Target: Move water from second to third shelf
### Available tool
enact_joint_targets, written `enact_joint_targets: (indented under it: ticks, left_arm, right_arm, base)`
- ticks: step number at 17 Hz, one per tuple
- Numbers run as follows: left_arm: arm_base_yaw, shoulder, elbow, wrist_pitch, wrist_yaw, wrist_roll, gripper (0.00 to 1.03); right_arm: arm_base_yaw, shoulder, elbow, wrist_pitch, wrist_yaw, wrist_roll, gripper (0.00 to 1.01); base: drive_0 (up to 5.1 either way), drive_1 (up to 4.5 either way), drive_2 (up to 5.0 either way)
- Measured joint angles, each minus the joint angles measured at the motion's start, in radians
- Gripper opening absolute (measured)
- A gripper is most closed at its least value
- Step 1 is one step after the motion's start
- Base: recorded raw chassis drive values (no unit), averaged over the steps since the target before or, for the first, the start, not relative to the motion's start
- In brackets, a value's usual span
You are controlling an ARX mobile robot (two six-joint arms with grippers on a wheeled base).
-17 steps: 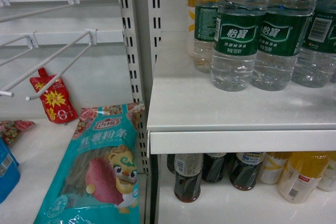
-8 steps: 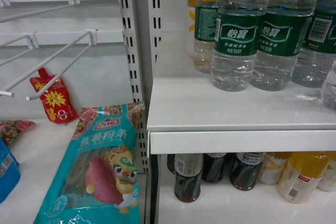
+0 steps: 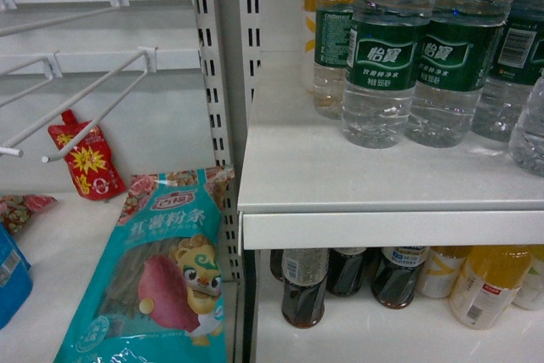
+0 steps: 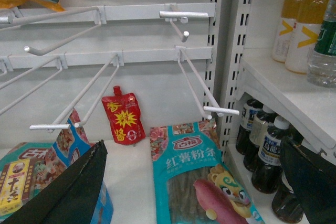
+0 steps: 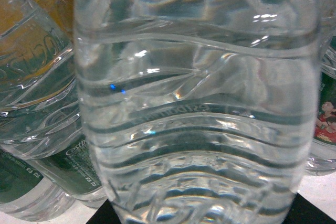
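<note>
Water bottle [image 5: 199, 108] pretty much fills the right wrist camera, ribbed clear plastic right up against the lens; in the head view it's at the right edge [image 3: 531, 129] of the white shelf [image 3: 357, 176], beside the green-label bottles [image 3: 380, 57]. Right claw's grip can't be made out. Left gripper [image 4: 194, 182] hangs wide open, holding nothing, over the teal snack bag [image 4: 202, 182].

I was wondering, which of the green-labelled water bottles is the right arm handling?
The water bottle at the head view's far right edge; it fills the right wrist view and sits forward of the row.
</note>
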Motion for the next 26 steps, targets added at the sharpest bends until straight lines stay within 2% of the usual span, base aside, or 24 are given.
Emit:
enact_joint_targets:
  ticks: [5, 7, 8, 10, 12, 14, 17, 20, 21, 22, 23, 26]
  left_arm:
    - [0.000, 0.000, 0.000, 0.000, 0.000, 0.000, 0.98]
    - [0.000, 0.000, 0.000, 0.000, 0.000, 0.000, 0.98]
    - [0.000, 0.000, 0.000, 0.000, 0.000, 0.000, 0.98]
    - [0.000, 0.000, 0.000, 0.000, 0.000, 0.000, 0.98]
    - [0.000, 0.000, 0.000, 0.000, 0.000, 0.000, 0.98]
    - [0.000, 0.000, 0.000, 0.000, 0.000, 0.000, 0.98]
    - [0.000, 0.000, 0.000, 0.000, 0.000, 0.000, 0.98]
    - [0.000, 0.000, 0.000, 0.000, 0.000, 0.000, 0.98]
    - [0.000, 0.000, 0.000, 0.000, 0.000, 0.000, 0.98]
    - [0.000, 0.000, 0.000, 0.000, 0.000, 0.000, 0.98]
    - [0.000, 0.000, 0.000, 0.000, 0.000, 0.000, 0.98]
    - [0.000, 0.000, 0.000, 0.000, 0.000, 0.000, 0.98]
  right_arm:
    - [0.000, 0.003, 0.000, 0.008, 0.000, 0.000, 0.40]
    - [0.003, 0.003, 0.000, 0.008, 0.000, 0.000, 0.55]
    - [0.006, 0.003, 0.000, 0.014, -0.002, 0.000, 0.68]
    - [0.006, 0.003, 0.005, 0.035, -0.007, 0.000, 0.86]
    - [0.006, 0.003, 0.005, 0.034, -0.008, 0.000, 1.00]
    - [0.006, 0.003, 0.005, 0.035, -0.013, 0.000, 0.98]
    - [0.007, 0.001, 0.005, 0.042, -0.019, -0.019, 0.98]
    - [0.013, -0.023, 0.004, 0.042, -0.018, -0.058, 0.98]
    - [0.022, -0.061, -0.005, 0.033, -0.017, -0.081, 0.98]
    - [0.033, -0.117, -0.058, 0.021, -0.005, -0.113, 0.98]
    - [0.026, -0.199, -0.104, 0.010, 0.005, -0.129, 0.98]
    - [0.025, -0.259, -0.127, -0.016, 0.008, -0.132, 0.98]
  base:
    - [0.0, 0.00, 0.0]
    - [0.0, 0.00, 0.0]
    - [0.0, 0.00, 0.0]
    - [0.0, 0.00, 0.0]
    - [0.0, 0.00, 0.0]
    - [0.0, 0.00, 0.0]
    - [0.0, 0.00, 0.0]
    - [0.0, 0.00, 0.0]
    - [0.0, 0.00, 0.0]
    - [0.0, 0.00, 0.0]
    - [0.0, 0.00, 0.0]
    - [0.0, 0.00, 0.0]
